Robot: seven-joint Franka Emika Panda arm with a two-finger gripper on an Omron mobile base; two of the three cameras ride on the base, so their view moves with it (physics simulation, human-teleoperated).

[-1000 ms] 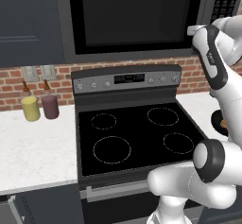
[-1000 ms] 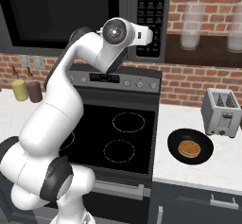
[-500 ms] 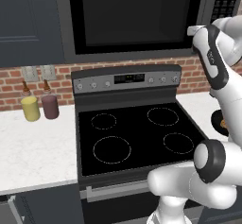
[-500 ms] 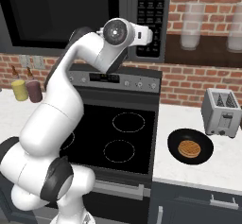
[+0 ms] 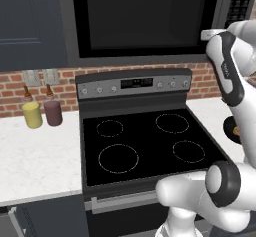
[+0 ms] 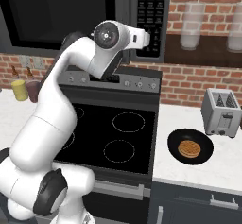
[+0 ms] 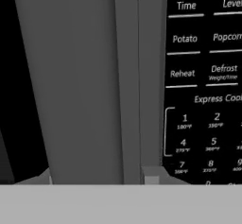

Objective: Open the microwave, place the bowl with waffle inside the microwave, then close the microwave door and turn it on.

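Has the pincer (image 7: 99, 178) tips apart on both sides of the grey handle (image 7: 127, 76) of the microwave door (image 6: 56, 15), cannot tell if squeezing, so could slip off when pulling or bump the keypad (image 7: 203, 76) at 3 o'clock, with the bowl (image 6: 190, 146) and waffle (image 6: 189, 149) on the worktop (image 6: 222, 161) at 4 o'clock of the stove (image 6: 118, 133).

Red brick backsplash (image 6: 198, 83) behind white countertops (image 5: 35, 156).
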